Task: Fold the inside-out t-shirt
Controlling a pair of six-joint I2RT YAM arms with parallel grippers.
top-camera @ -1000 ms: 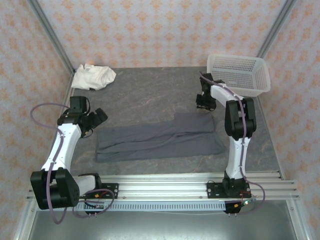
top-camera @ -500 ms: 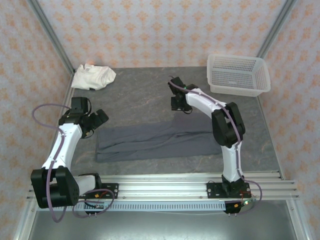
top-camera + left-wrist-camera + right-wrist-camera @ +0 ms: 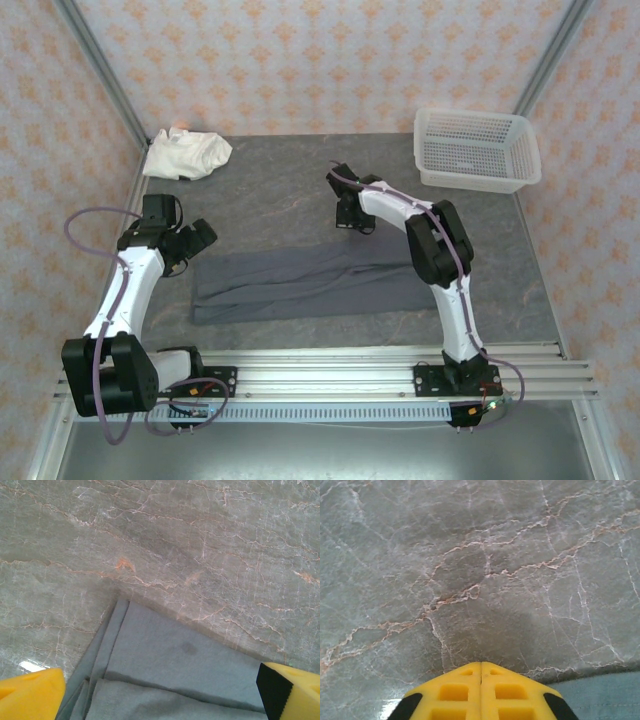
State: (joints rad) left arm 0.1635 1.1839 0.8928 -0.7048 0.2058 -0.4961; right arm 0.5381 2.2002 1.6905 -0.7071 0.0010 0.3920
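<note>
The slate-grey t-shirt (image 3: 300,282) lies folded lengthwise on the counter (image 3: 280,185). The left pincer (image 3: 200,237) gapes empty above its corner, seemingly to grab it. The right pincer (image 3: 348,216), clamped empty, hovers beyond.

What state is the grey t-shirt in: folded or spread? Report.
Folded: the dark slate-grey cotton t-shirt lies as a narrow layered strip.

Both arms are white shells with chunky black joints, same build on the left arm (image 3: 125,290) and the right arm (image 3: 455,300). Thin purple cable (image 3: 70,222) loops off each. Jaws are bright yellow plastic with black pads (image 3: 272,692) and little moulded square pockets (image 3: 454,692). Black base plates (image 3: 455,378) bolt onto a silver rail (image 3: 320,365).
</note>
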